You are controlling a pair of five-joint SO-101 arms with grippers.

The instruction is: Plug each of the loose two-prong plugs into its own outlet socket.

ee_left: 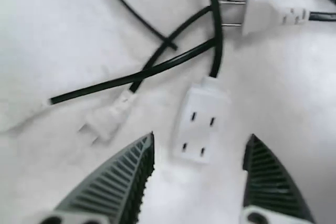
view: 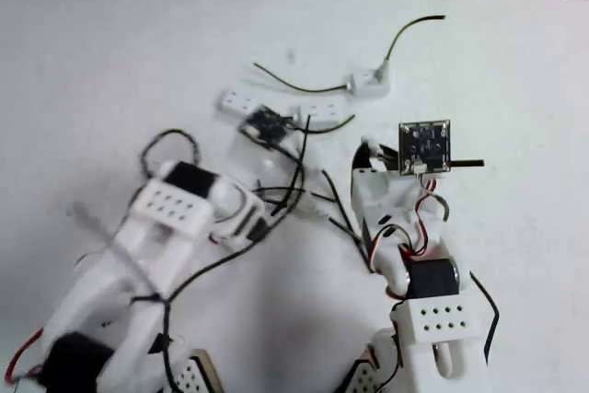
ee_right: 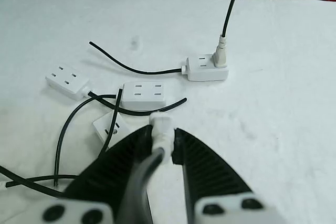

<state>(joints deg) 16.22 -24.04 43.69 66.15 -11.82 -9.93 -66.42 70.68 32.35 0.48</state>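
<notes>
Right jaws clamped on white two-prong plug (ee_right: 162, 129) with black cord, left jaws spread wide either side of white outlet socket (ee_left: 201, 124) on white bench (ee_left: 47, 35), second loose white plug (ee_left: 107, 120) just beside socket.

Outlet sockets (ee_right: 67, 80) (ee_right: 143, 94) (ee_right: 111, 127) (ee_right: 205, 68): five, all white. Two-prong plugs (ee_right: 219, 56) (ee_right: 161, 129) (ee_left: 107, 119) (ee_left: 260, 15): five; one seated in a socket, four unplugged. Robot arms (view: 156, 227) (view: 414, 255): two. Bench (view: 92, 62): one.
</notes>
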